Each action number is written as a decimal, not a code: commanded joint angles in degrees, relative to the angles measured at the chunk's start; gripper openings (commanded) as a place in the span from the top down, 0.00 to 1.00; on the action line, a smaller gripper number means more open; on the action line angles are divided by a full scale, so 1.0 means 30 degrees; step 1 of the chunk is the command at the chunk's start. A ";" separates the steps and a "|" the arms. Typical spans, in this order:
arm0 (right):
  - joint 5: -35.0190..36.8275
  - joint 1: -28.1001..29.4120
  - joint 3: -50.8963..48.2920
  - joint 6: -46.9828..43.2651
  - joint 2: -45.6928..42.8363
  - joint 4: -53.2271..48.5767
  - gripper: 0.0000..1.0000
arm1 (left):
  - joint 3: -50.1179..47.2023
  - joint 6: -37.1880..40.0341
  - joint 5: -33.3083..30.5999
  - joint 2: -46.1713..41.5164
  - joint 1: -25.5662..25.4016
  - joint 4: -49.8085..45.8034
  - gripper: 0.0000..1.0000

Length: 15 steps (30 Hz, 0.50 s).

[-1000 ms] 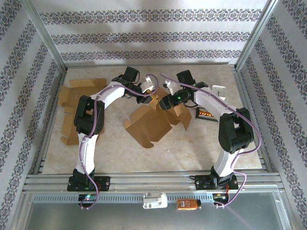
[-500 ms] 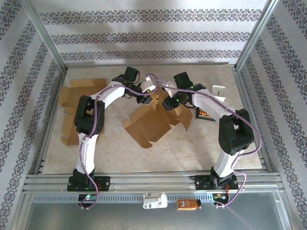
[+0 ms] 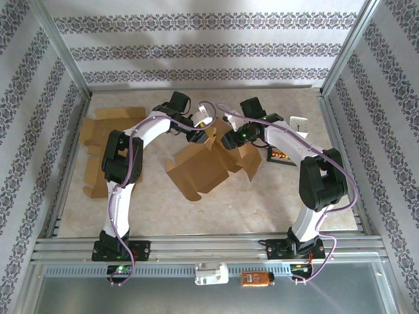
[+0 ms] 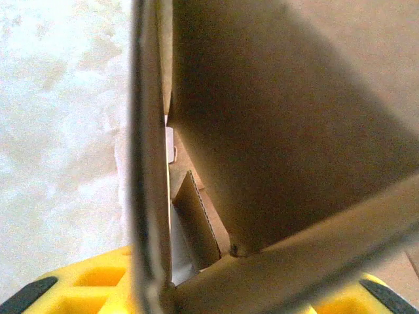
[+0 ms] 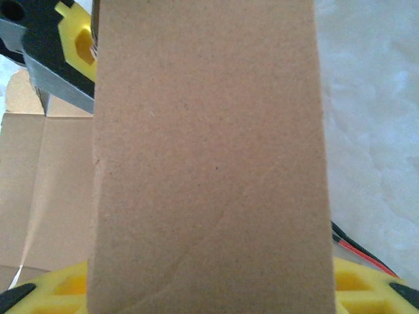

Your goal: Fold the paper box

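Paper box (image 3: 200, 169): brown cardboard, half-formed, flaps splayed, lying askew mid-table (image 3: 275, 199). Its far flaps rise toward the back. At my left wrist, its inner walls (image 4: 294, 131) meet in a shadowed corner. At my right wrist, one plain flap (image 5: 209, 163) stands upright, faintly creased.

one open paper box (image 3: 196, 171), one pile of flat cardboard (image 3: 105, 127), two robot arms (image 3: 147, 124).
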 commanded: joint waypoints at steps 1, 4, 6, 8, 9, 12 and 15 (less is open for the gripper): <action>-0.2245 0.0318 0.0259 0.0345 -0.0190 0.0614 0.54 | 0.0239 -0.0651 0.0380 0.0474 -0.0480 0.0750 0.60; -0.2450 0.0444 0.0215 0.0316 -0.0147 0.0611 0.54 | 0.0318 -0.0976 0.0399 0.0617 -0.0620 0.1006 0.61; -0.2618 0.0504 0.0244 0.0399 -0.0110 0.0633 0.54 | 0.0443 -0.1329 0.0303 0.0750 -0.0691 0.1035 0.62; -0.2852 0.0503 0.0244 0.0517 -0.0089 0.0725 0.54 | 0.0594 -0.2035 0.0086 0.0910 -0.0748 0.1173 0.65; -0.3013 0.0522 0.0244 0.0611 -0.0096 0.0809 0.54 | 0.0681 -0.2577 -0.0107 0.0941 -0.0779 0.1274 0.67; -0.3258 0.0514 0.0266 0.1103 -0.0063 0.1109 0.54 | 0.0393 -0.4067 -0.0470 0.0887 -0.0851 0.2186 0.70; -0.3534 0.0495 0.0390 0.1452 0.0100 0.1128 0.53 | -0.0324 -0.5368 -0.1128 0.0601 -0.0910 0.3590 0.75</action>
